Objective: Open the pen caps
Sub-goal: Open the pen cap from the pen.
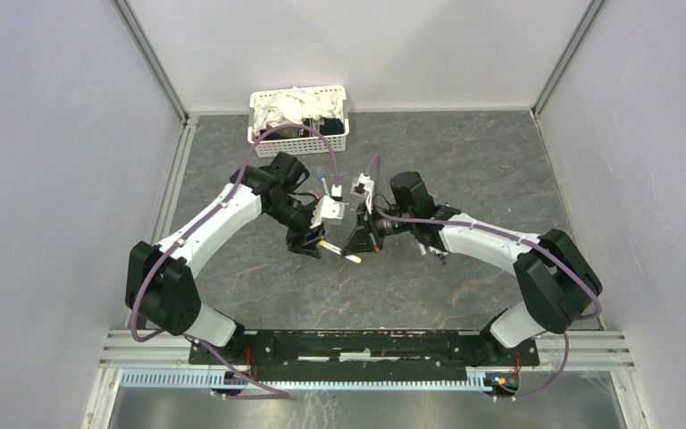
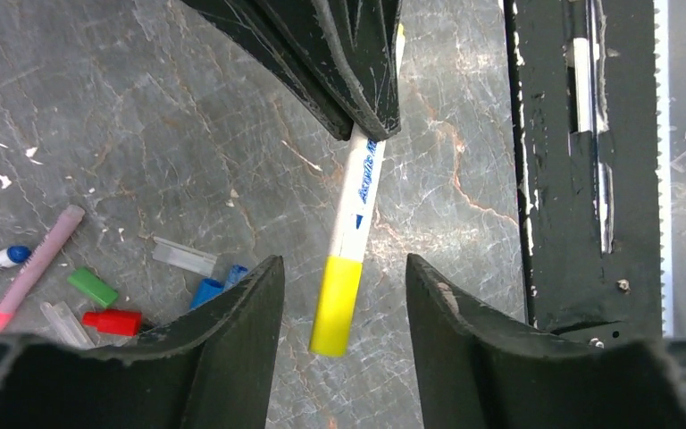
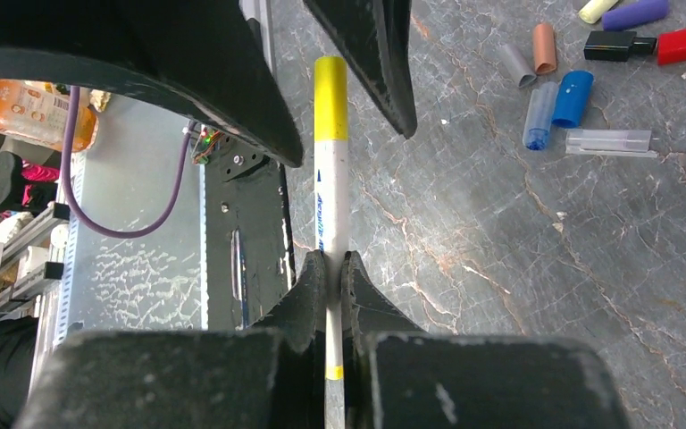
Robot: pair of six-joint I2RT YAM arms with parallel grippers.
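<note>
We are holding the pen (image 3: 330, 197) up over the tabletop (image 2: 143, 134), with our right tool (image 3: 332, 266) squeezing shut on its white middle. Our left tool (image 2: 344, 273) is closing around the yellow cap (image 2: 337, 304), not touching it. If we are grabbing crooked, the pen might tip or slide out.

Two arms (image 1: 219, 219) (image 1: 491, 243), one yellow-capped pen (image 2: 350, 241)
</note>
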